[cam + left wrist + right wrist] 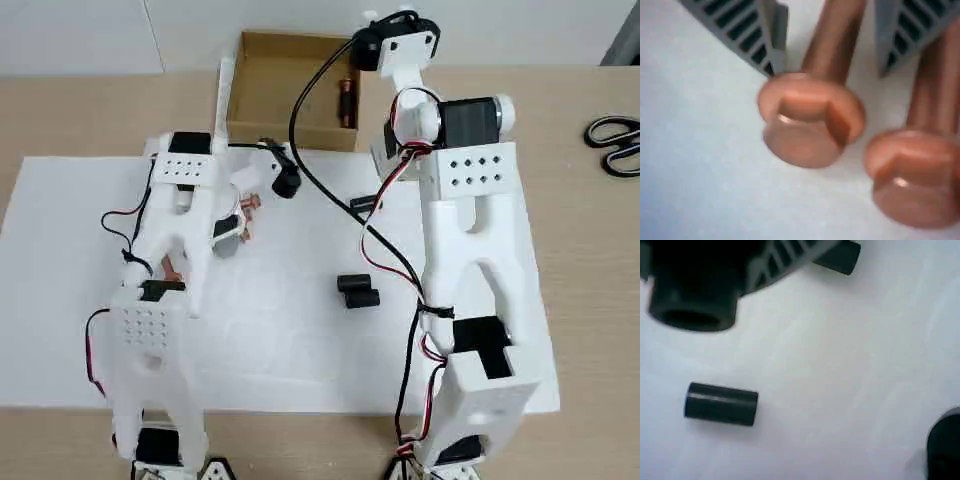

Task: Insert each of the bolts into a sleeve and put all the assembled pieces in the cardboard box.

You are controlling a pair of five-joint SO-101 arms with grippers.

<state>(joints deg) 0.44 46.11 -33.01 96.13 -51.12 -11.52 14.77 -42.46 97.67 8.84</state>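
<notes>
Left claw [829,70] straddles copper hex-headed bolt [810,122].

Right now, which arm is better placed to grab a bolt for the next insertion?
Left. Its pincer is open astride the shank of one bolt on the white sheet, a second bolt beside it. The right arm faces the black sleeves, apart from the bolts.

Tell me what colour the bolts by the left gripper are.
The bolts are coppery pink; the left wrist view shows them best.
</notes>
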